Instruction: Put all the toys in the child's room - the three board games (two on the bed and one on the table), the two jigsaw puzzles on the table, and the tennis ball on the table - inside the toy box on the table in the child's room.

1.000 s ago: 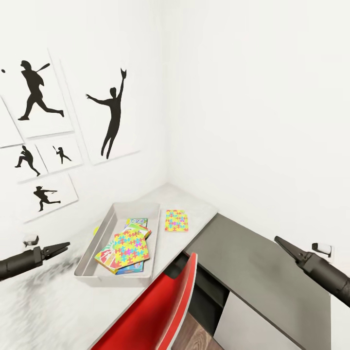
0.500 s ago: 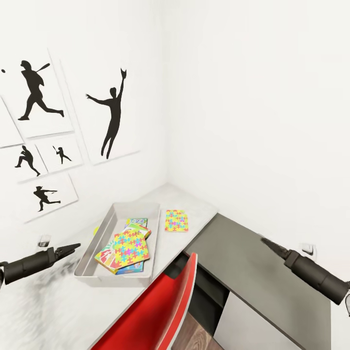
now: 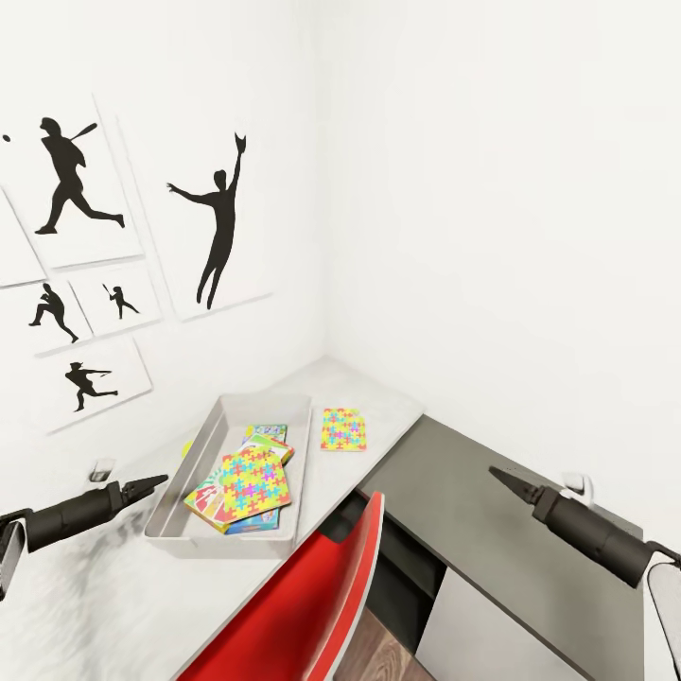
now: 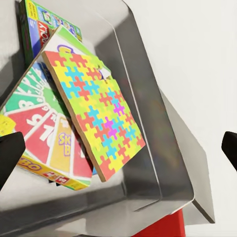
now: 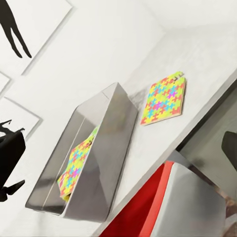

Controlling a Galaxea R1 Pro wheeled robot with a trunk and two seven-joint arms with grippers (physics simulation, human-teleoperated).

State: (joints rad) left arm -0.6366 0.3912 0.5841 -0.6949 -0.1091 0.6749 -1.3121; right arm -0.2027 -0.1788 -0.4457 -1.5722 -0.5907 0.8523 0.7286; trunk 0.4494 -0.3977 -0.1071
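Observation:
The toy box (image 3: 192,465) stands on the table (image 3: 378,397) by the wall. On top of the stack inside lies a jigsaw puzzle (image 3: 251,478) over the SKIP-BO board game (image 3: 210,501), with another board game (image 3: 268,433) behind them. The second jigsaw puzzle (image 3: 341,428) lies flat on the table just right of the box. A sliver of the tennis ball (image 3: 187,447) peeks out behind the box's left wall. My left gripper (image 3: 156,484) hovers open just left of the box, with its fingers (image 4: 10,155) wide apart. My right gripper (image 3: 497,476) hangs open over the cabinet, empty.
A red chair (image 3: 312,596) stands in front of the table, close under the toy box. The lower dark-grey cabinet top (image 3: 492,539) with a pale door (image 3: 501,634) adjoins the table at the right. Baseball silhouette pictures (image 3: 218,227) hang on the left wall.
Both arms have drawn inward: the left gripper moved right and down toward the toy box, the right gripper moved left. The toys have not moved.

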